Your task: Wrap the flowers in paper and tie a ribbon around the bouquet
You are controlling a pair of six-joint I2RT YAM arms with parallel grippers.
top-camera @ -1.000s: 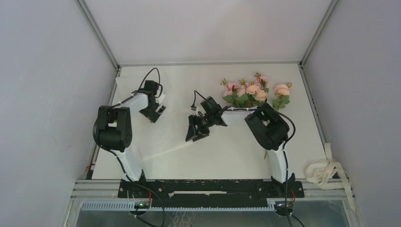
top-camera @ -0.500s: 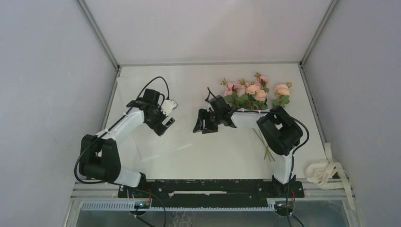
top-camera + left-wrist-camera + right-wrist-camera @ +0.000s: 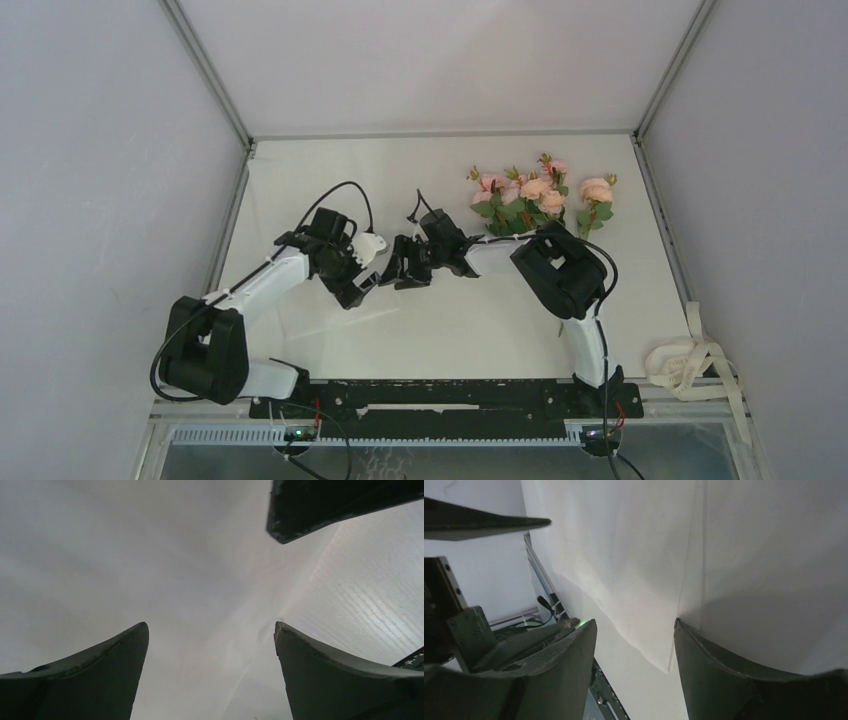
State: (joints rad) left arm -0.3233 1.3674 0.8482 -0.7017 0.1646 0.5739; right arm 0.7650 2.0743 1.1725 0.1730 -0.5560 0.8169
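- Jaws, left gripper (image 3: 211,625): spread wide, with nothing between the fingers. The paper (image 3: 150,555) is seen beneath them, with a strip of bare table (image 3: 360,595) to one side.
- Jaws, right gripper (image 3: 634,622): parted and clamped on nothing. A corner of the paper is seen below the gap, lying flat.
- Grippers, position: both are held low over the middle of the table, the left one on the left, with their tips turned toward each other and close together. Whether they touch cannot be told. One finger of the right gripper is caught at the upper edge of the left wrist view.
- Paper: one sheet, white and translucent, spread flat over the left half of the table, from the far left corner toward the middle. A straight crease is shown in the right wrist view.
- Flowers (image 3: 530,195): one bunch of pale pink roses with green leaves, laid near the far right corner of the table with the heads toward the far edge. The stems are mostly hidden behind the right arm.
- Ribbon (image 3: 685,362): cream, loosely heaped, placed outside the table's right edge by the near right corner, well apart from the flowers and the paper.
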